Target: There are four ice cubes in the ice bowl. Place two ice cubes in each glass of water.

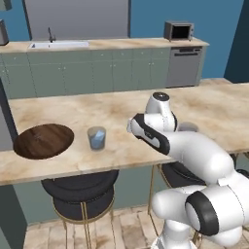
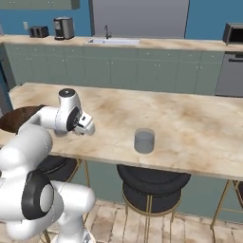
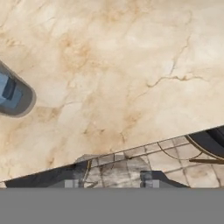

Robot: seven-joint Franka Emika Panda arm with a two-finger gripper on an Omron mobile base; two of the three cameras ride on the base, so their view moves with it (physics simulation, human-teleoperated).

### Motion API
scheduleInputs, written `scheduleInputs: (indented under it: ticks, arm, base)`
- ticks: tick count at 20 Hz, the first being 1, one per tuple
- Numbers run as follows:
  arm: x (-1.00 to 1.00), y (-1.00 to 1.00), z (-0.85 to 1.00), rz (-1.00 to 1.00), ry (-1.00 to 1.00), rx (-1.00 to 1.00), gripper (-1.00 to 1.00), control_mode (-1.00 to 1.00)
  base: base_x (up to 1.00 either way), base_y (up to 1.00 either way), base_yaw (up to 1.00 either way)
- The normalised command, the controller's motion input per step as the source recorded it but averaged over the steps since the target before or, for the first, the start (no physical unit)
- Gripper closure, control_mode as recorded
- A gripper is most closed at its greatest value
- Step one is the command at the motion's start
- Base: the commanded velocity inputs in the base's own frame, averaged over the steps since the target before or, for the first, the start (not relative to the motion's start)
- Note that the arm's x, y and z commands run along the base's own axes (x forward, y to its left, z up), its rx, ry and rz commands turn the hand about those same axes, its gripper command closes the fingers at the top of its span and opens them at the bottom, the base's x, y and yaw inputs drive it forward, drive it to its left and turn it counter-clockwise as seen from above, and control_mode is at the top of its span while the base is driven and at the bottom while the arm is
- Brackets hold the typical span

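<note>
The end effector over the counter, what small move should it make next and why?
Probably swing the end effector toward the second glass, if it holds a cube, which I cannot tell. The glass by the ice bowl already shows pale blue ice cubes; the bowl looks empty, and the other glass shows no cube.

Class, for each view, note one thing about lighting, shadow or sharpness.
Left base view: flat even light, faint shadow beside the glass. Right base view: soft, slightly blurred, no glare on the counter. Hand view: marble veins sharp, fingers blocky.
</note>
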Motion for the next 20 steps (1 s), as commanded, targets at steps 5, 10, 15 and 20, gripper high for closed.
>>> scheduleInputs:
  ticks: [5, 10, 15, 20]
  arm:
    - [0.0, 0.0, 0.0, 0.0, 0.0, 0.0, 1.0, 1.0]
    - [0.0, 0.0, 0.0, 0.0, 0.0, 0.0, 1.0, 1.0]
    - [0.0, 0.0, 0.0, 0.0, 0.0, 0.0, 1.0, 1.0]
    - [0.0, 0.0, 0.0, 0.0, 0.0, 0.0, 1.0, 1.0]
  base:
    - [0.29, -0.27, 0.0]
    - [0.08, -0.46, 0.0]
    - [0.32, -0.29, 0.0]
    - [0.54, 0.0, 0.0]
